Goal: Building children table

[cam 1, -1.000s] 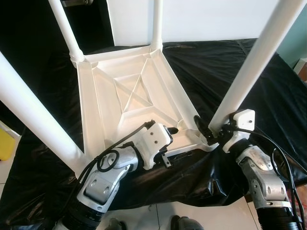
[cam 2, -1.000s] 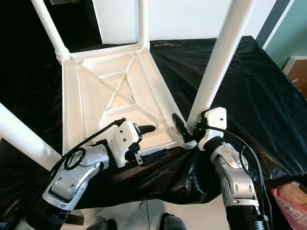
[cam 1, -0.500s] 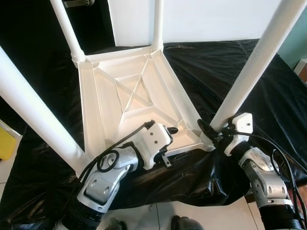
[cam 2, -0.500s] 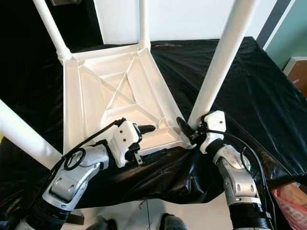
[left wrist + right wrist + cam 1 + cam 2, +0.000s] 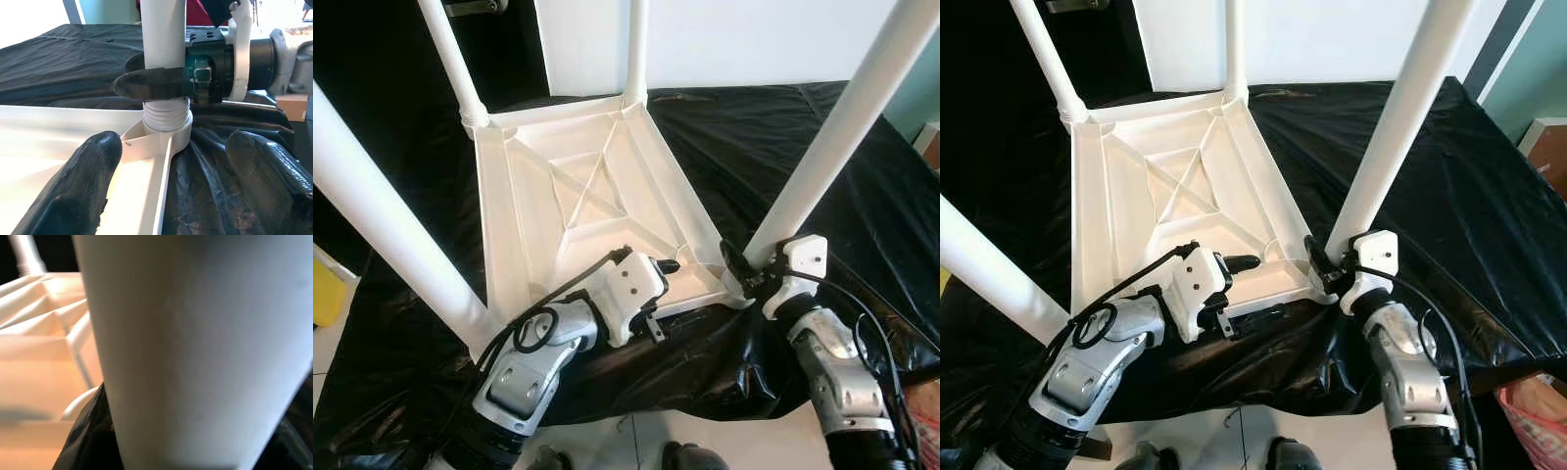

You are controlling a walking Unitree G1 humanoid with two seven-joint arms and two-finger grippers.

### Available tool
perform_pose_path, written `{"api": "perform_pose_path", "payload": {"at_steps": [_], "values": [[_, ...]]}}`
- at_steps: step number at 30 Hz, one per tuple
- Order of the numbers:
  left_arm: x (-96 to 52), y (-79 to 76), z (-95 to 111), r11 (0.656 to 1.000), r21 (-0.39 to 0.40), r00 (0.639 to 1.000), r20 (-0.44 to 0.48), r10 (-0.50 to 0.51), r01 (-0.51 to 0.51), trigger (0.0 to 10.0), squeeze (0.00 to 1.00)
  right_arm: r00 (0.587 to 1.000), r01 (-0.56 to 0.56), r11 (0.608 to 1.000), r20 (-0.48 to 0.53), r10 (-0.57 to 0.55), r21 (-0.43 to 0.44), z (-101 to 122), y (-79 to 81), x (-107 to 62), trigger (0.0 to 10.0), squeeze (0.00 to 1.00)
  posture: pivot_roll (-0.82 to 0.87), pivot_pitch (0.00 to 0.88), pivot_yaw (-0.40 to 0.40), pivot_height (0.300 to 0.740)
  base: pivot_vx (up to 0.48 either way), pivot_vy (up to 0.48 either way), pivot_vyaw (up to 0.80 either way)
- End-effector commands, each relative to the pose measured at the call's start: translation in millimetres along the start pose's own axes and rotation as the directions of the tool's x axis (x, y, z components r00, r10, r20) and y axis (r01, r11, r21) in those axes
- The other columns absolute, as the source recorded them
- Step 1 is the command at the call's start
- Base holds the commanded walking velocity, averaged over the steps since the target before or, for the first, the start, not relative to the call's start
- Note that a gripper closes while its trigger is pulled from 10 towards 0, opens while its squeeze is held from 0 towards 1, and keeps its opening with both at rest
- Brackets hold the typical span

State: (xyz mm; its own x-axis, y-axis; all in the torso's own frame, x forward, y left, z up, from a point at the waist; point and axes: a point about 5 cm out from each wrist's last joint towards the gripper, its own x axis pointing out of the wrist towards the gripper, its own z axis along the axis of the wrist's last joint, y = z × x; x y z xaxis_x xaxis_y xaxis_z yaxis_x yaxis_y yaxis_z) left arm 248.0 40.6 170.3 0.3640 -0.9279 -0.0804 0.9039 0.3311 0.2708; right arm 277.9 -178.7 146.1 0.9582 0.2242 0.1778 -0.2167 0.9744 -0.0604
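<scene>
A white children's table lies upside down on a black plastic sheet, its legs pointing up. My right gripper is shut on the near-right leg, right at the leg's base. In the left wrist view that leg's threaded end sits in the corner socket, with a black right finger across it. My left gripper is open at the table's near edge, one finger over the white frame and the other over the sheet. The right wrist view is close against the leg.
The near-left leg rises beside my left arm, and two far legs stand at the back. A white wall panel is behind. A yellow object sits at the left on the tiled floor, and a pink bag at the right.
My right forearm has swung inward a little while its gripper stays on the leg base. The left arm has kept its place.
</scene>
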Motion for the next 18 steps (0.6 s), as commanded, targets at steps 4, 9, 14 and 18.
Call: {"api": "perform_pose_path", "payload": {"at_steps": [4,9,14,18], "values": [[0.4,-1.1,-6,0.999,-0.027,0.999,-0.024,0.035,-0.036,10.0,0.00,0.992,0.111,0.994,-0.060,-0.111,-0.004,-11,4.8,-6.6,10.0,0.00,-0.10,0.117,-0.001,0.740,0.000,0.000,0.00],[0.6,-0.7,-7,0.998,-0.036,0.999,-0.027,0.042,-0.043,10.0,0.00,0.967,0.228,0.974,-0.119,-0.226,0.001,-23,15.5,-8.3,10.0,0.00,-0.09,0.122,0.004,0.740,0.000,0.000,0.00],[-1.6,0.2,-10,0.997,-0.046,0.997,-0.046,0.057,-0.059,10.0,0.00,0.929,0.348,0.937,-0.138,-0.344,0.013,-24,28.1,-7.3,10.0,0.00,-0.09,0.126,0.007,0.740,0.000,0.000,0.00],[-2.0,1.6,-11,0.996,-0.044,0.997,-0.045,0.070,-0.072,10.0,0.00,0.936,0.338,0.941,-0.113,-0.334,0.016,-18,39.1,-4.4,10.0,0.00,-0.09,0.128,0.012,0.740,0.000,0.000,0.00]]}}
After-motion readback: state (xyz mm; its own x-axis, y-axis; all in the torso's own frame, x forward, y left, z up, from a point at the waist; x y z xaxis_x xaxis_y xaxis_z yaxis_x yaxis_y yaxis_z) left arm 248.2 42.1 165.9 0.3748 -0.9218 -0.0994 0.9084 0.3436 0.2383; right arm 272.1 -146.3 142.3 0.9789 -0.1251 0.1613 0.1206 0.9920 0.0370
